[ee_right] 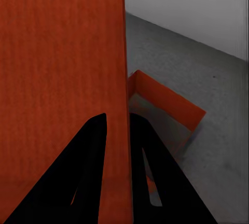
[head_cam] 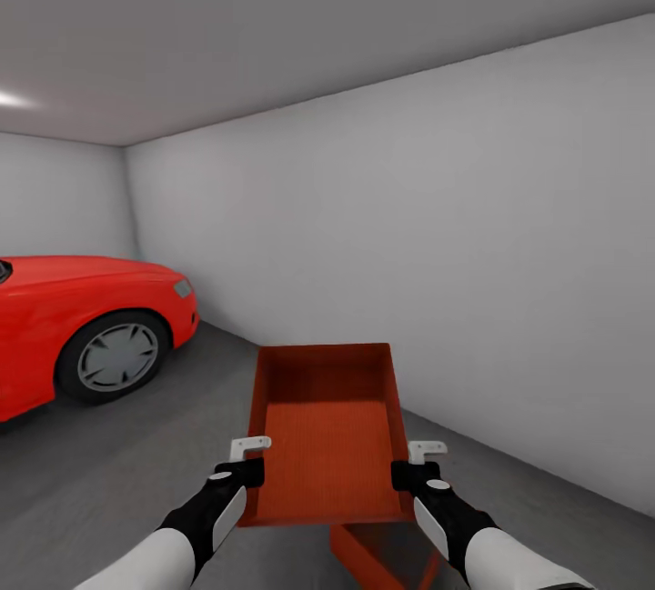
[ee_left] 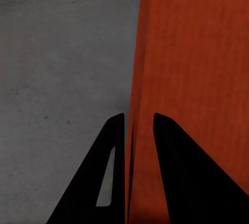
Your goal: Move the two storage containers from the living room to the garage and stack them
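head view: both tools clamp raised container (head_cam: 332,445) walls — right wrist: second container (ee_right: 166,111) on floor (ee_right: 218,94)

The head camera is looking down over the held container (head_cam: 332,431) toward the garage wall (head_cam: 473,245); both wrist cameras are peering close along its side walls, sharing the floor (ee_left: 57,68).

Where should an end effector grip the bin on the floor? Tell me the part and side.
Grip the floor bin by a long side wall, coming from above: it is lidless with thin, low straight walls. The held bin shows this, each end effector, left and right, pinching one side wall.
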